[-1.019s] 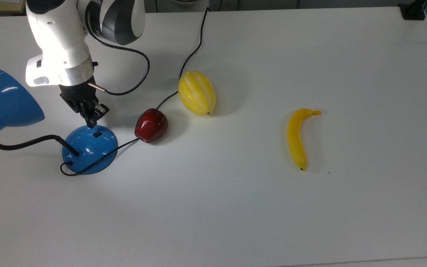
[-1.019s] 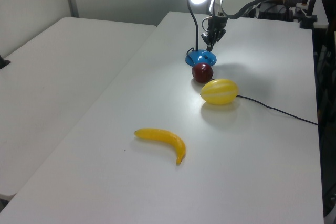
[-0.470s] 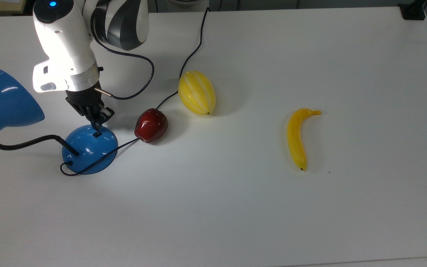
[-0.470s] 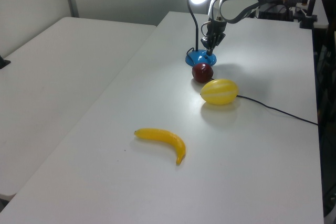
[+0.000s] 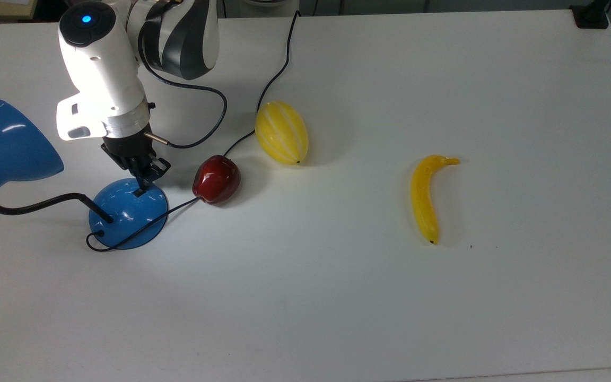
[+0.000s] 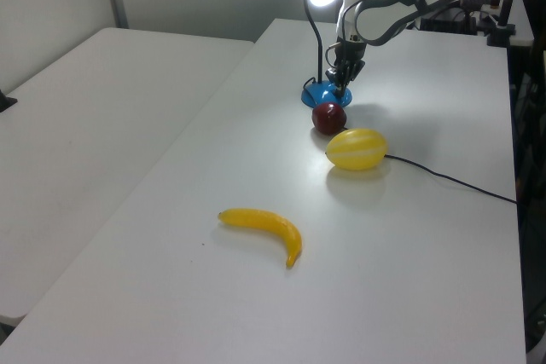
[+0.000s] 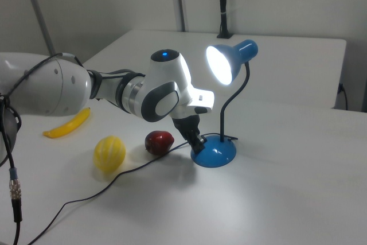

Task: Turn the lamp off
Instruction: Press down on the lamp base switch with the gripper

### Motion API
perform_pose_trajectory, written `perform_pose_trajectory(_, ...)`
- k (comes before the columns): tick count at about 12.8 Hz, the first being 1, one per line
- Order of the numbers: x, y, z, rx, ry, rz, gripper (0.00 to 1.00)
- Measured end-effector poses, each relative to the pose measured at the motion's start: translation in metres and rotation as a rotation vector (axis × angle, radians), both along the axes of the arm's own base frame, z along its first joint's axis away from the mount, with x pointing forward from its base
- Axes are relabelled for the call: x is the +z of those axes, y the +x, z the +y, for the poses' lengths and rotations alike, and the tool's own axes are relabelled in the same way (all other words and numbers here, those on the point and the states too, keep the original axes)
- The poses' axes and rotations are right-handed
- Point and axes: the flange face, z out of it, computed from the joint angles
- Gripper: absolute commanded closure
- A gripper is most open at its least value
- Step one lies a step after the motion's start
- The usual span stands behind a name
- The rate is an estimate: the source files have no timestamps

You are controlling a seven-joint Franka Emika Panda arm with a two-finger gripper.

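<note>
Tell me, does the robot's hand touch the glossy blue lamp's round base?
Touching. In the top view, the hand's tip meets the black switch on the lamp's domed base, no gap visible.

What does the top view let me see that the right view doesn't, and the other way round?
The top view looks down on the lamp's base and shows the small black switch with the gripper tip at it; it also shows the back of the blue shade and the whole banana.

The right view looks into the shade's mouth, glowing bright, so the lamp is on. The banana there is partly behind the arm.

Both show the red apple, the yellow melon and the black cord on the white table.
</note>
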Motion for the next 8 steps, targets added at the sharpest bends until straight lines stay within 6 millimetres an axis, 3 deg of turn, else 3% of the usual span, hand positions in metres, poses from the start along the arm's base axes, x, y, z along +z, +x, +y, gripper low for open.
perform_pose_trajectory(8,0.0054,0.0018,-0.0017,-0.004,-0.003,-0.014,1.00)
